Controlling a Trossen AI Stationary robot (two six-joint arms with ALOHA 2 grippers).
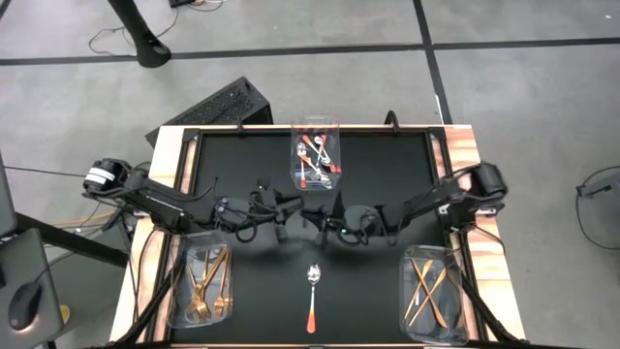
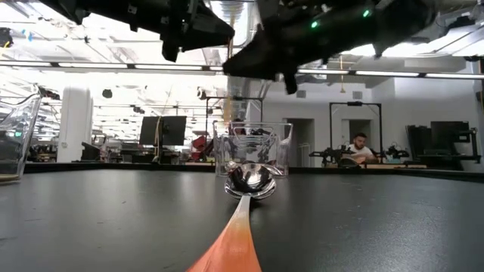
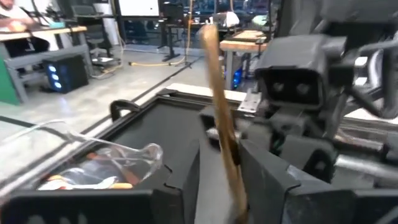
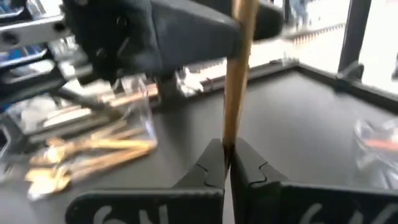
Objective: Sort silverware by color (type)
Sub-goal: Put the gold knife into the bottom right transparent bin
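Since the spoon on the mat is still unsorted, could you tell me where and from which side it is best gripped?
Probably the orange handle, from straight above. The spoon lies flat and alone on the mat, bowl toward the far bin. The handle is slim and straight, so fingers can close across its width; the rounded bowl would likely slip.

A silver-bowled, orange-handled spoon (image 1: 312, 296) lies at lower centre. Gold forks (image 1: 206, 282) fill the lower-left bin, copper knives (image 1: 429, 291) the lower-right, spoons (image 1: 315, 160) the top-centre bin.

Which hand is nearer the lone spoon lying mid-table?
Right. The right hand hovers just behind the spoon, nearly in line with it; the left hand is beside it, slightly farther left.
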